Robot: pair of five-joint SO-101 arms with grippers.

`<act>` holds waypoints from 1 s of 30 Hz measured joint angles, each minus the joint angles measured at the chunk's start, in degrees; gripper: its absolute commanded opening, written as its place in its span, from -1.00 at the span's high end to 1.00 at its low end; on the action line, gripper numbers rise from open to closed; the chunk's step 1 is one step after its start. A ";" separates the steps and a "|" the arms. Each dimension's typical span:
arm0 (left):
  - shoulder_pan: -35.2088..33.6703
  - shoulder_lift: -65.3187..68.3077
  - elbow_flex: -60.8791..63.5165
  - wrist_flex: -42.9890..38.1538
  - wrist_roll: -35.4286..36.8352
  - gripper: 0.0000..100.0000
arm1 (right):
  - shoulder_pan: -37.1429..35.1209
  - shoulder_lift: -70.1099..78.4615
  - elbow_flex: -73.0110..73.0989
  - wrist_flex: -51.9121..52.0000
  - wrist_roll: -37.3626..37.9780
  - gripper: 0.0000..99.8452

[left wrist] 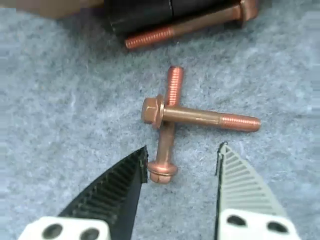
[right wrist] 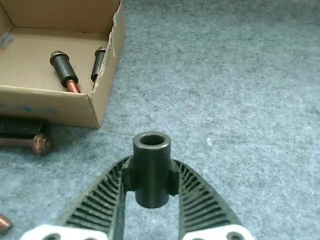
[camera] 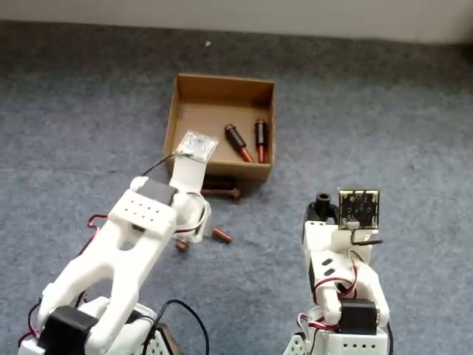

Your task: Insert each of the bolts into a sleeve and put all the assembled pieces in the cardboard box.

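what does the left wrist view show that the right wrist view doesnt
Left wrist only: two crossed bolts on the carpet ahead of the open left claw. Right wrist only: the right claw shut on an upright sleeve, and the inside of the cardboard box, holding two assembled pieces. Both: the lying sleeve and the single bolt beside it at the box's front.

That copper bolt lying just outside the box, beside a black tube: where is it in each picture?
High view: the bolt lies just before the cardboard box's front wall.
Left wrist view: the bolt lies beyond the two crossed bolts.
Right wrist view: its head shows before the same wall.
Shared landmark: the black sleeve alongside it.
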 measured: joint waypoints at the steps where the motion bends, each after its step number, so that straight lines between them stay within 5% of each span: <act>1: 0.00 1.49 0.00 0.00 1.23 0.51 | 0.00 0.00 0.00 0.00 0.00 0.99; 12: 4.57 4.40 -0.53 0.00 16.53 0.51 | 0.00 0.00 0.00 0.00 0.00 0.99; 30: 0.35 4.57 6.42 -14.95 19.34 0.52 | 0.00 0.00 0.00 0.00 0.00 0.99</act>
